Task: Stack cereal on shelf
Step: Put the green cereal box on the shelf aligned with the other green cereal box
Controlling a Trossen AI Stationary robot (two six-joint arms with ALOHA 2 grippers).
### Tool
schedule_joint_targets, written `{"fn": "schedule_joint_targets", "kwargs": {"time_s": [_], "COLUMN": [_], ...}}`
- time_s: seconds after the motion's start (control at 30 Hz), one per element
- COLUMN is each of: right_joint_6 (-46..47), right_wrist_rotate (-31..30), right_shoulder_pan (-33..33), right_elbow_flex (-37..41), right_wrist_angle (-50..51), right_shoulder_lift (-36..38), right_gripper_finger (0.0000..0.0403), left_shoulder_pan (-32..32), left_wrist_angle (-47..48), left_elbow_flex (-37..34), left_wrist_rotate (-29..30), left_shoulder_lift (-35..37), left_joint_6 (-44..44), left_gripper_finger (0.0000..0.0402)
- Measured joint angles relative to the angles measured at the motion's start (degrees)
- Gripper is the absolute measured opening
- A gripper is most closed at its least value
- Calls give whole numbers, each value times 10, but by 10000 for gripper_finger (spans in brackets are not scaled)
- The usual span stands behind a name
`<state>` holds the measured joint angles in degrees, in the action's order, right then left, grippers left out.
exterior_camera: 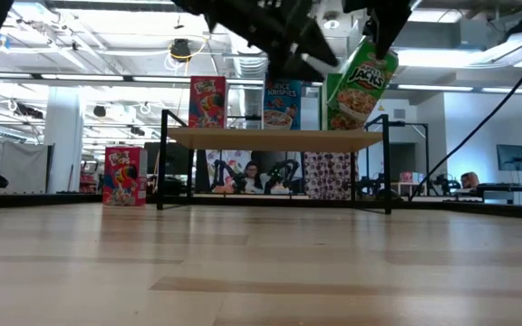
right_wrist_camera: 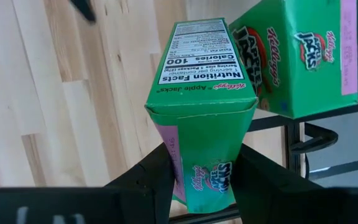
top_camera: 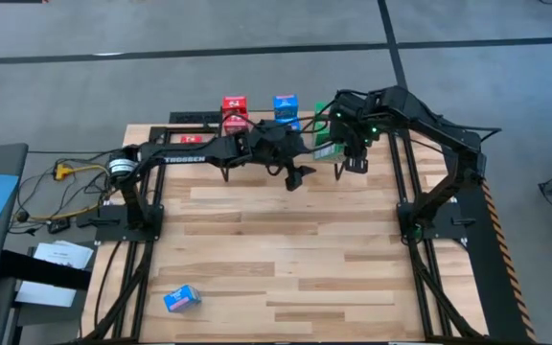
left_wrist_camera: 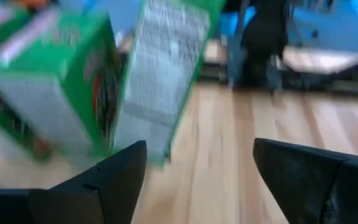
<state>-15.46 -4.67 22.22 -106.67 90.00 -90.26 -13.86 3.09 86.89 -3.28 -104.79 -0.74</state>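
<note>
My right gripper (top_camera: pixel 353 161) is shut on a green Apple Jacks box (exterior_camera: pixel 361 86) over the right end of the shelf (exterior_camera: pixel 275 137). A red box (exterior_camera: pixel 207 102) and a blue Rice Krispies box (exterior_camera: pixel 282 104) stand upright on the shelf board. Another green box (right_wrist_camera: pixel 303 56) stands just beyond the held one. A red box (exterior_camera: pixel 123 175) stands on the table by the shelf's left legs. My left gripper (left_wrist_camera: pixel 197 149) is open and empty, in the air in front of the shelf (top_camera: pixel 295 179), with green boxes blurred ahead of it. My right gripper pinches the green box's upper end (right_wrist_camera: pixel 204 155) between its two fingers, one on each wide face. The fingers come from above, pointing down. The box hangs tilted below them, its lower end (exterior_camera: pixel 343 122) at about the shelf board's level; whether it touches the board I cannot tell.
A blue box (top_camera: pixel 181 299) lies on the table near its front left corner. The black frame rails (top_camera: pixel 405 192) run along the table's sides. The wooden tabletop (top_camera: pixel 286 249) spreads in front of the shelf.
</note>
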Motion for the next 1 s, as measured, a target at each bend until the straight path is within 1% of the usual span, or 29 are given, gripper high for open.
{"fn": "schedule_joint_targets", "kwargs": {"time_s": [0.17,0.47,0.57,0.67,0.83,1.0], "right_joint_6": [0,0,0,0,-1,-25], "right_wrist_rotate": [0,0,0,-13,-16,-17], "right_shoulder_pan": [0,0,0,0,0,0], "right_elbow_flex": [0,0,0,0,0,0], "right_wrist_angle": [1,0,0,0,0,0], "right_shoulder_lift": [0,0,0,0,0,0], "right_gripper_finger": [159,159,159,159,159,159], "left_shoulder_pan": [-3,-10,-14,-14,-14,-10], "left_wrist_angle": [-3,-22,-22,-21,-31,-31], "left_elbow_flex": [-1,0,-1,-1,-1,-1], "left_wrist_rotate": [-23,-25,-34,-34,-35,-35], "left_shoulder_lift": [-17,-31,-32,-32,-32,-32], "left_joint_6": [11,0,6,3,11,14], "left_gripper_finger": [286,286,286,286,286,286]}}
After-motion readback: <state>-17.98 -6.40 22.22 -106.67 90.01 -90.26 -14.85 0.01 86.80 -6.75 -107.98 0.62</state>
